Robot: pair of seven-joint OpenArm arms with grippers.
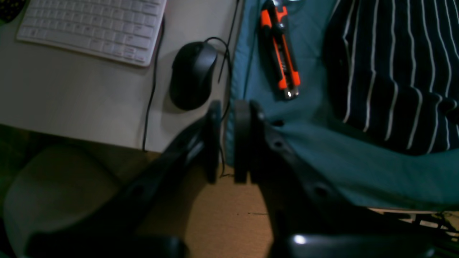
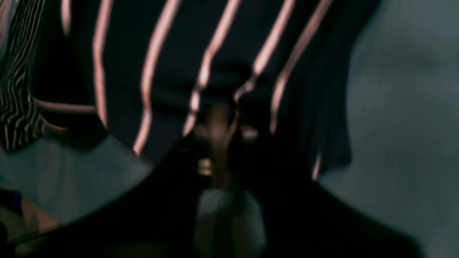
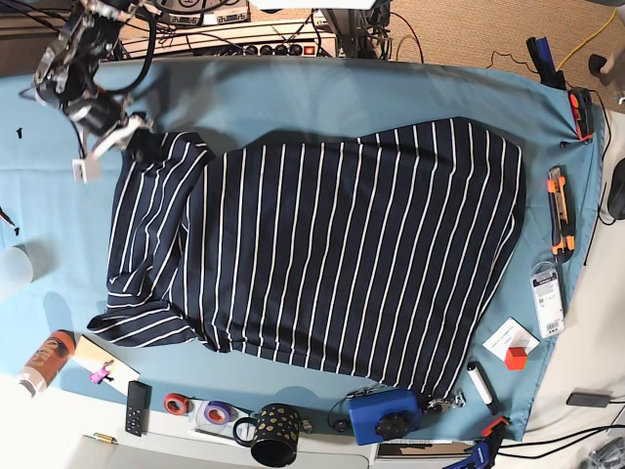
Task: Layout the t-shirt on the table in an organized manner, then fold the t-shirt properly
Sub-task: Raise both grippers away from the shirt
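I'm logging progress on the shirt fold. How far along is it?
Done: the t-shirt lies mostly spread on the table, though one sleeve end is still bunched. In hand: the right gripper is shut on the t-shirt at a far corner. The left gripper hangs off the table edge, holding nothing. Left: final smoothing and every fold.

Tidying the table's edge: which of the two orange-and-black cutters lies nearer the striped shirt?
The orange utility knife lying lengthwise along the table's right side, just beside the t-shirt's edge. The other orange cutter sits farther up, at the corner.
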